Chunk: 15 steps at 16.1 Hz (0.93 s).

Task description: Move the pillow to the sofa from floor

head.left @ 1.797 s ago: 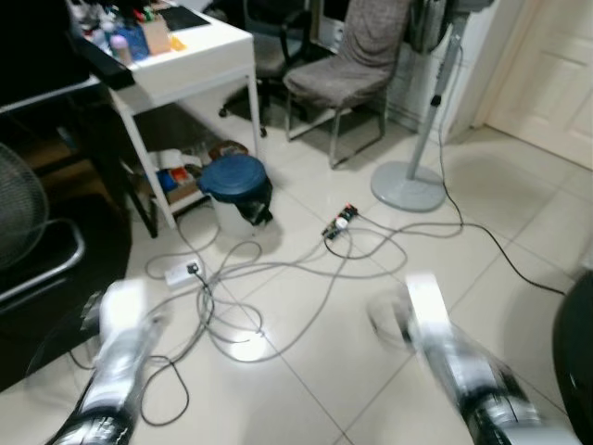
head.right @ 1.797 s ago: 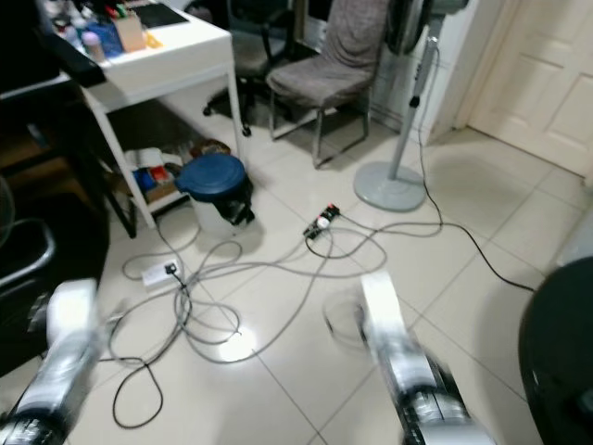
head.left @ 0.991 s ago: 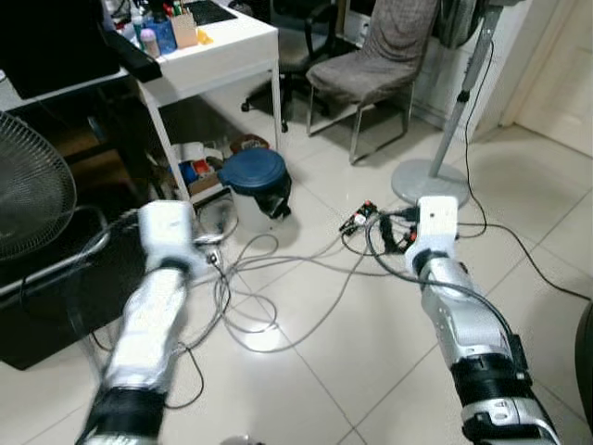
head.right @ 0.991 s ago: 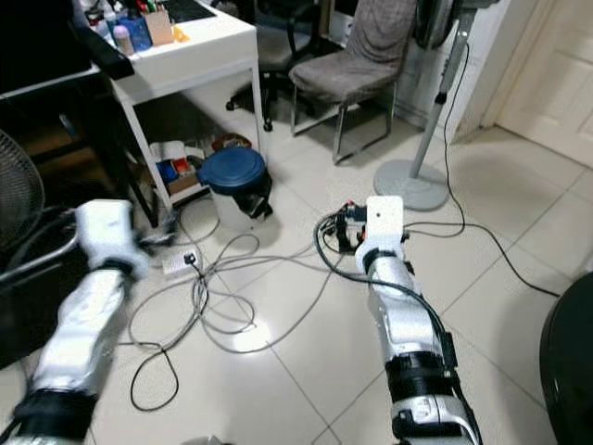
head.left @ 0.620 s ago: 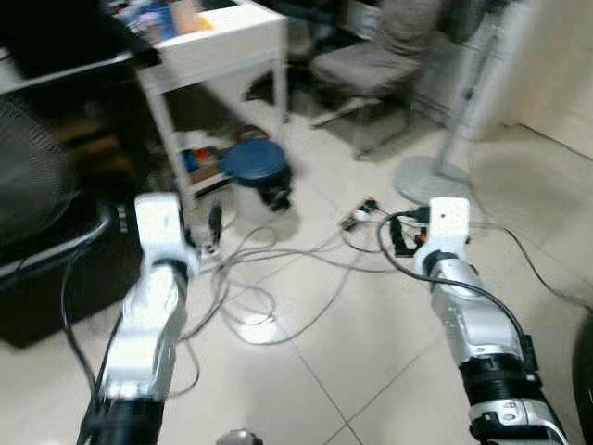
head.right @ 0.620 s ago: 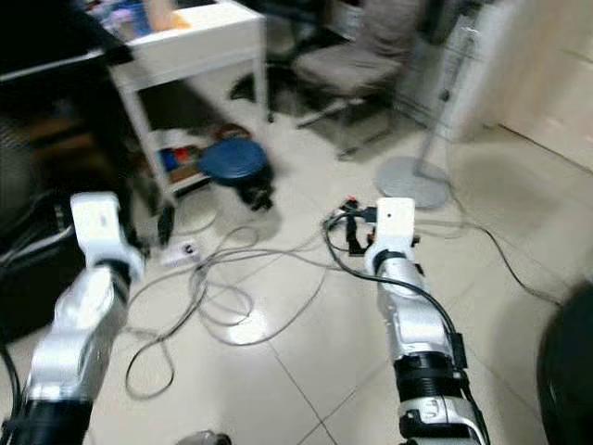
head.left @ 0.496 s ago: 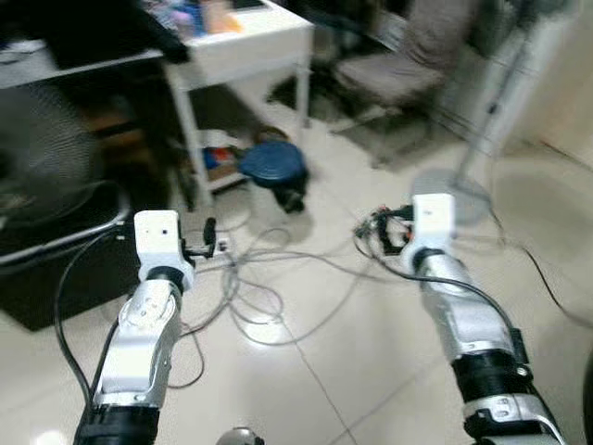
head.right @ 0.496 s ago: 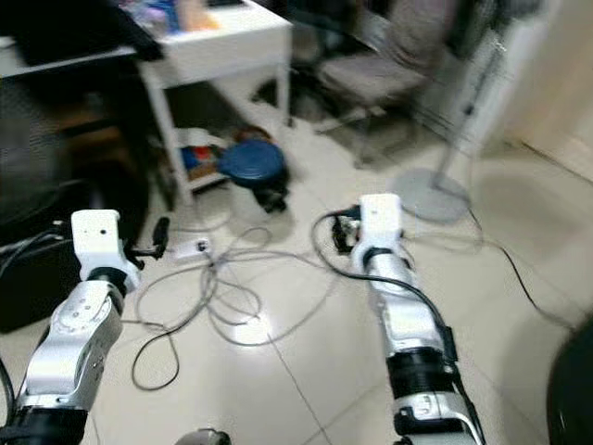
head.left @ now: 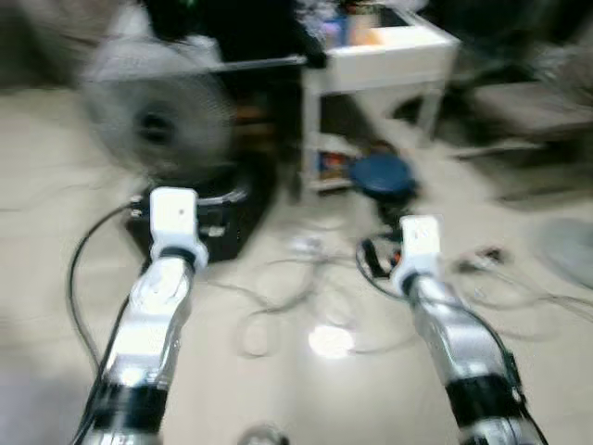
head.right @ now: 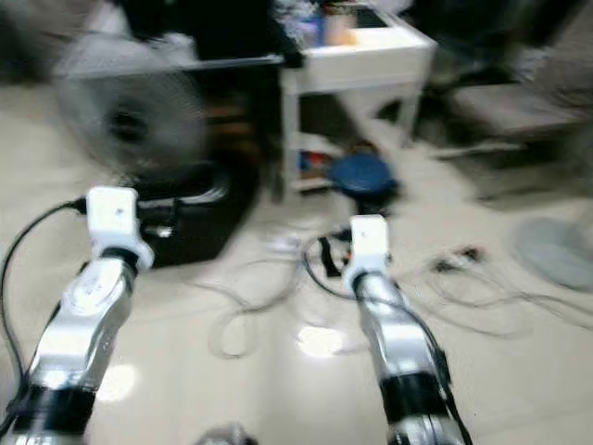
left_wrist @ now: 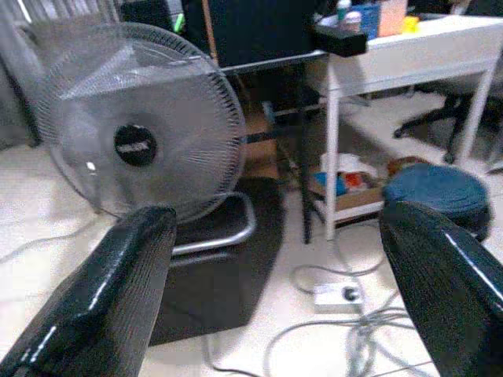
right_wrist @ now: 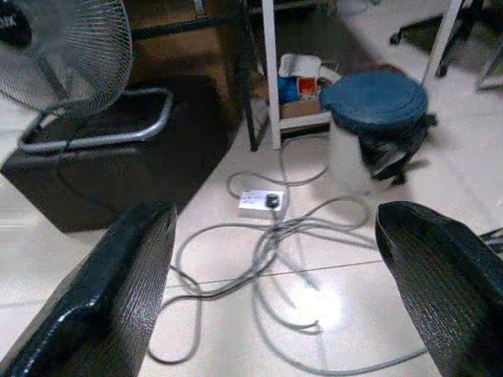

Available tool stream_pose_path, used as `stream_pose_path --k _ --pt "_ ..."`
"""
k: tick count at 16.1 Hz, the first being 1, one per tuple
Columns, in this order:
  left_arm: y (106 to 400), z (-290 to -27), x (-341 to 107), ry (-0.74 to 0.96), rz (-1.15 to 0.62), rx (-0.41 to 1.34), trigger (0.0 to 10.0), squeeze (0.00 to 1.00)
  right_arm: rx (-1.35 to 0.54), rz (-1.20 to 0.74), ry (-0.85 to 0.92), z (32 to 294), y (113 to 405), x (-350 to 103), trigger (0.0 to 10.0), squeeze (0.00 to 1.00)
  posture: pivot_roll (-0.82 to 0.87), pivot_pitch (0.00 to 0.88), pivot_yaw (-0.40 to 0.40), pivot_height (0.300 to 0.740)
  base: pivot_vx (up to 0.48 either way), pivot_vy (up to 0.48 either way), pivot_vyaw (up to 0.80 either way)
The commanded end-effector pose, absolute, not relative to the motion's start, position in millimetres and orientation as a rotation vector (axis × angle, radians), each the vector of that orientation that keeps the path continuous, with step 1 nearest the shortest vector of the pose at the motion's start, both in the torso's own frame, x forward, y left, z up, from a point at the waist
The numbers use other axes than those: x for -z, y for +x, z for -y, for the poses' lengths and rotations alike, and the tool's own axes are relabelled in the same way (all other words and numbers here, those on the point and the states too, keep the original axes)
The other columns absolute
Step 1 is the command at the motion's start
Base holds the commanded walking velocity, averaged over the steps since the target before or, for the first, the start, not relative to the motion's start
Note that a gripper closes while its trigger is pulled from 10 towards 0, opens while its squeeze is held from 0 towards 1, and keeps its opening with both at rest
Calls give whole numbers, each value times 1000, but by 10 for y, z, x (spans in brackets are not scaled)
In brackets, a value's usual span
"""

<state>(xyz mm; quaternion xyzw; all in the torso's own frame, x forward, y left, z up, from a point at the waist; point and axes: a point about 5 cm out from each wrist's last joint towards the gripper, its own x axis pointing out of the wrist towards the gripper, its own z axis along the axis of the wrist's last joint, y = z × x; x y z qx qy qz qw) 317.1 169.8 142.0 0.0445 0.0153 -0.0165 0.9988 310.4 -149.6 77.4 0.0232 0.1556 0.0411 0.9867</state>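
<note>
Left wrist view: left gripper (left_wrist: pixel 271 259) with its two black fingers (left_wrist: pixel 110 290) spread wide, nothing between them; aimed at a standing fan (left_wrist: pixel 137 141) on a black base, with a white table (left_wrist: pixel 409 47) to the far right

Right wrist view: right gripper (right_wrist: pixel 275 267) likewise spread wide and empty; between the fingers lie loose grey cables (right_wrist: pixel 267 251), a white power strip (right_wrist: pixel 259 203) and a blue-lidded bin (right_wrist: pixel 377 106)

Head views: heavily blurred, which I take to mean the robot is turning or walking; both silver arms are held forward at about the same height, left arm (head.left: pixel 153 306) on the left, right arm (head.left: pixel 445 324) on the right

Why arms are held so: judged as a carry-ready travel pose, jaws apart ahead of any grasp, no contact with anything

Pillow: nowhere among the things ahead; the floor near the robot carries cables and a light glare only

Sofa: not identifiable; a chair (head.right: pixel 500 107) is at the far right, too blurred to say more

Step in hand: searching for the pillow, judged; pick-up not yet started

Risk: the cable tangle lies on the floor just ahead of the arms, a likely snag if the robot walks straight forward

Next move needs: a steady view to locate the pillow before either gripper is lowered
</note>
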Motion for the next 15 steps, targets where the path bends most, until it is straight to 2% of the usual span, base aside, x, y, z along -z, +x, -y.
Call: stream_pose_path --k 1,4,5,10,14,15 --pt "3190 -1644 -1388 86 -49 94 10000 0 -59 -298 69 1516 3104 -823 10000 0 -56 0 128 740 0 0 800" --pt "3174 -1596 -1313 123 -93 148 10000 0 -36 -319 79 1510 3015 -765 10000 0 -78 0 160 740 0 0 800" --pt "3154 -1629 -1263 156 -96 141 10000 0 -37 -338 76 1501 2958 -733 10000 0 -75 0 152 740 0 0 800" --pt "3048 -1717 -1147 105 -140 84 10000 0 -93 -361 41 1488 2977 -757 10000 0 -52 0 108 740 0 0 800" --pt "3001 -1701 -1135 92 -142 106 10000 0 -131 -376 6 1430 2962 -742 10000 0 -43 0 85 740 61 0 800" --pt "2986 -1689 -1118 95 -152 113 10000 0 -128 -381 17 1431 2958 -732 10000 0 -34 0 81 740 270 0 0"
